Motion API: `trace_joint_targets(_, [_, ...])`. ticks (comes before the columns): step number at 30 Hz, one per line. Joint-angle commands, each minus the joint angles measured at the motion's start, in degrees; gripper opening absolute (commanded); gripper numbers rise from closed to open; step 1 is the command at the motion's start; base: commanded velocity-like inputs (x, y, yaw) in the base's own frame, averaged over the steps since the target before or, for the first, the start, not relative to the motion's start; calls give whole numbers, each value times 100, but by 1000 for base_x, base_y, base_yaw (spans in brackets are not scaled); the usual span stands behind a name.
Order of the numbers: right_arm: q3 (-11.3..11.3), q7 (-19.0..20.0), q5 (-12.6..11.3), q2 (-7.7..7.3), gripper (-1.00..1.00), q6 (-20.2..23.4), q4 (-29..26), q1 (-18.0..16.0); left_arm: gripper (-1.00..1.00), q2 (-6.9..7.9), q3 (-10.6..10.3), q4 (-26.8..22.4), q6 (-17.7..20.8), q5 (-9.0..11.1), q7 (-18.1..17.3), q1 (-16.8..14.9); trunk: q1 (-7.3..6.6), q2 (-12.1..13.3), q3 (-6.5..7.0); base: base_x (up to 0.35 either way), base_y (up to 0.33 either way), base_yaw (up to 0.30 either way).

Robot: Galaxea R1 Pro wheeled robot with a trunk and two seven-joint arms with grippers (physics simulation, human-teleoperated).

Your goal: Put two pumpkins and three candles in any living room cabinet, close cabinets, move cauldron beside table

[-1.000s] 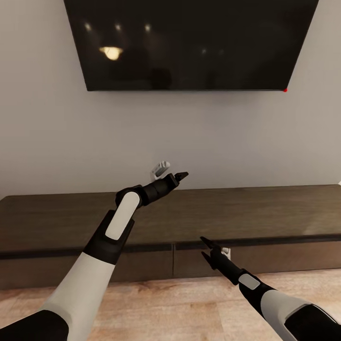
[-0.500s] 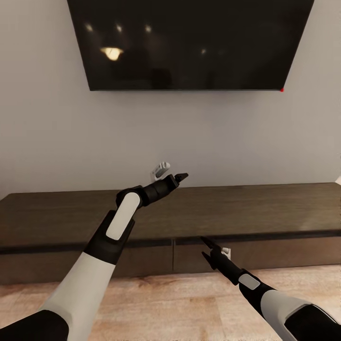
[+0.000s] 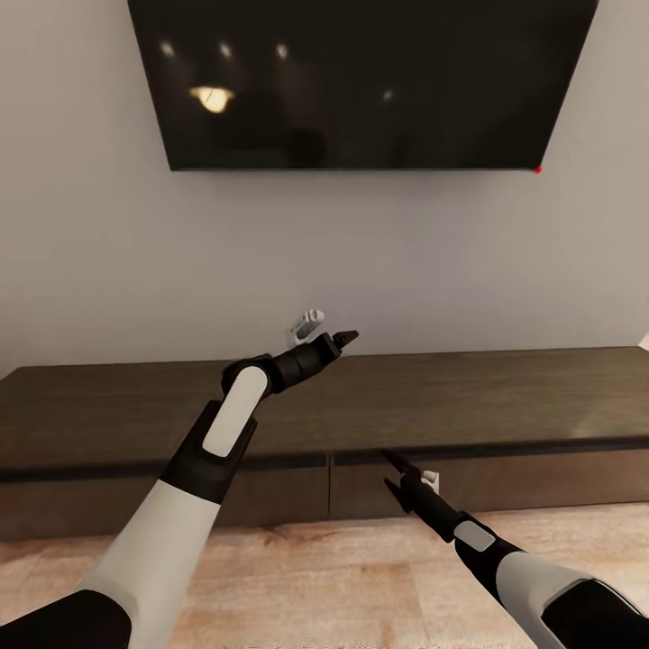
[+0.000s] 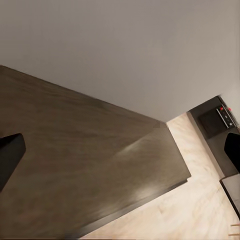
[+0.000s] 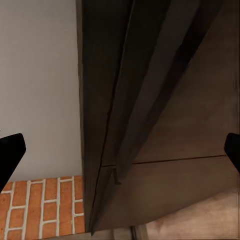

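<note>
Low in the head view, the right gripper (image 3: 389, 470) has its fingers spread and empty, just before the cabinet (image 3: 505, 406) drawer fronts. Higher, the left gripper (image 3: 347, 336) hovers released over the cabinet's bare top. Both wrist views confirm wide-apart fingertips (image 4: 10, 155). Beyond, the right wrist view adds red brickwork (image 5: 40, 210); the head view adds a wall-mounted television (image 3: 361, 81).

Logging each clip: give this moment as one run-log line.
cabinet: drawers shut | left gripper: open, above top | right gripper: open, empty, at drawer front | TV on wall
</note>
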Motion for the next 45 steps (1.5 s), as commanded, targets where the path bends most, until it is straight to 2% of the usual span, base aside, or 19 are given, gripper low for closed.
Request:
trace_joint_targets(1, [34, 12, -62, -2, 100, 50, 1, -3, 100, 2, -1, -2, 11, 63, 53, -3, 1, -4, -28, 0, 0, 0])
trace_joint_targets(12, [34, 133, -62, -2, 100, 46, 1, -3, 100, 7, -1, 6, 12, 63, 31, -3, 29, -19, -272, 0, 0, 0])
trace_joint_targets(18, [34, 168, -62, -2, 100, 48, -2, -3, 100, 7, -1, 14, 12, 44, -168, -3, 45, -27, -405, 0, 0, 0])
trace_joint_targets(27, [34, 171, -62, -2, 100, 41, -7, -3, 100, 8, -1, 52, -35, 37, -205, -3, 45, -27, -405, 0, 0, 0])
trace_joint_targets(29, [34, 171, -62, -2, 100, 41, -8, -3, 100, 8, -3, 74, -232, 33, -210, -3, 45, -27, -405, 0, 0, 0])
trace_joint_targets(34, [36, 171, -55, -2, 100, 34, -8, -3, 100, 8, -9, 150, -409, 29, -218, -3, 45, -27, -405, 0, 0, 0])
trace_joint_targets(45, [42, 171, -53, -2, 100, 32, -8, -3, 100, 8, -17, 173, -452, 28, -389, -3, 45, -27, -405, 97, 0, 0])
